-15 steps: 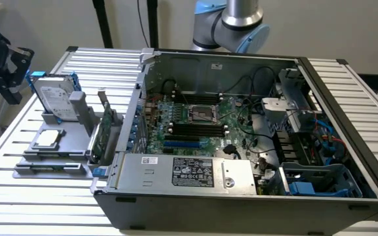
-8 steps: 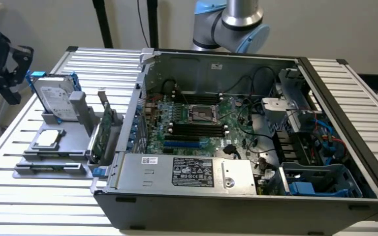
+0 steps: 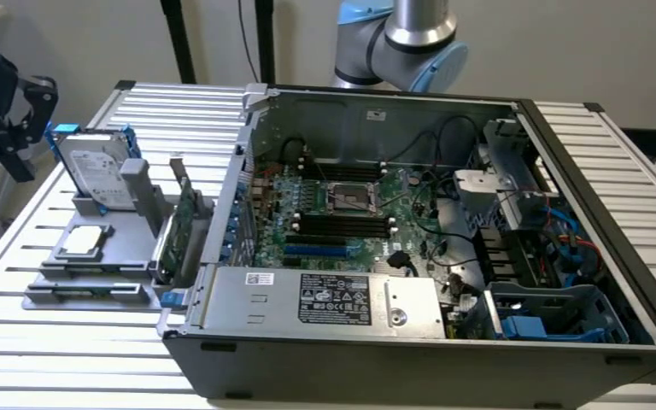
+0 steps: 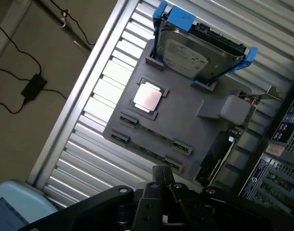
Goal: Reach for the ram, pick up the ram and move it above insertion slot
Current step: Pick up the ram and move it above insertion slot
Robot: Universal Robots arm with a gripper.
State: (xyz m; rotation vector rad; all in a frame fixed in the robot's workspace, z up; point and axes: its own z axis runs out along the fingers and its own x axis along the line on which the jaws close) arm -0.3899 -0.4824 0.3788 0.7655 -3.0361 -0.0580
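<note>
Fingers [image 4: 161, 179] pressed together, grasping nothing, poised over the edge of the grey holder [image 4: 185, 120]. The ram [image 4: 147, 152] lies on edge in a clipped slot of that holder, apart from the fingers. Beyond it sit a square processor [image 4: 147, 97] and an upright hard drive [image 4: 197, 53] in blue brackets. The holder rests on the slatted table [image 4: 84, 144], beside the open computer case [image 3: 396, 371].

Likely robotics lab: opened PC case [image 3: 419, 366] on slatted aluminium bench [image 3: 55, 342].
</note>
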